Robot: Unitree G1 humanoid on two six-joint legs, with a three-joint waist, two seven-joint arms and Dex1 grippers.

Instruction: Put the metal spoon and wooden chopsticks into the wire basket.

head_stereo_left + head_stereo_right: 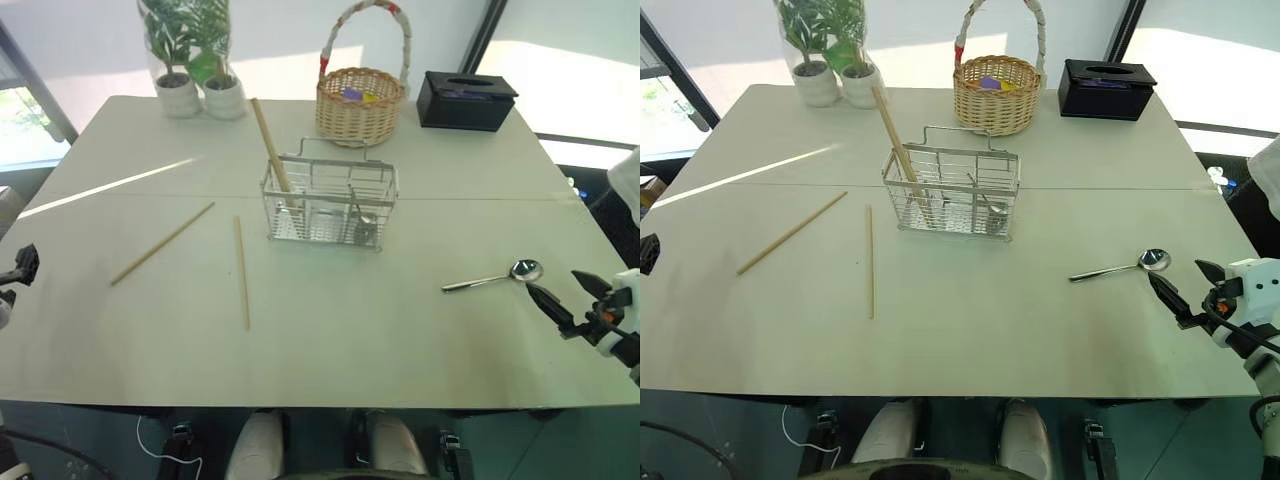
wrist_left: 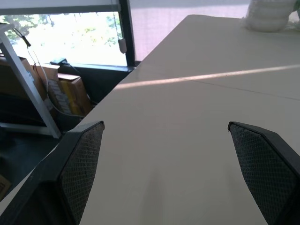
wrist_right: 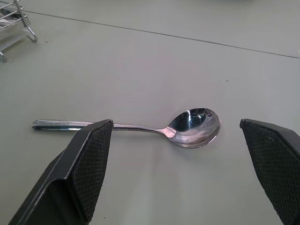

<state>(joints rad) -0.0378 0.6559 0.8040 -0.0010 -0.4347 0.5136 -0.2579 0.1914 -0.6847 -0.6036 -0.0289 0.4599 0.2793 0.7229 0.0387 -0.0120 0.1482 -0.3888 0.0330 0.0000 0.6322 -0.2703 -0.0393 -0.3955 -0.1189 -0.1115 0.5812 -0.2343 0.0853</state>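
The metal spoon [image 1: 495, 278] lies on the white table [image 1: 400, 340] at the right, bowl toward the right edge. My right gripper [image 1: 564, 291] hovers open just right of the spoon's bowl; in the right wrist view the spoon [image 3: 187, 129] lies across, just beyond the spread fingers [image 3: 89, 164]. The wire basket [image 1: 330, 205] stands mid-table with one wooden chopstick [image 1: 270, 145] leaning upright in its left compartment. Two more chopsticks [image 1: 163, 243] [image 1: 242, 272] lie flat to its left. My left gripper [image 2: 165, 125] is open over the table's left edge, holding nothing.
A round wicker basket [image 1: 360, 105] with a tall hoop handle, a black tissue box [image 1: 466, 100] and two potted plants [image 1: 190, 95] line the far edge. Beyond the table's left side are a window and cardboard boxes [image 2: 70, 93].
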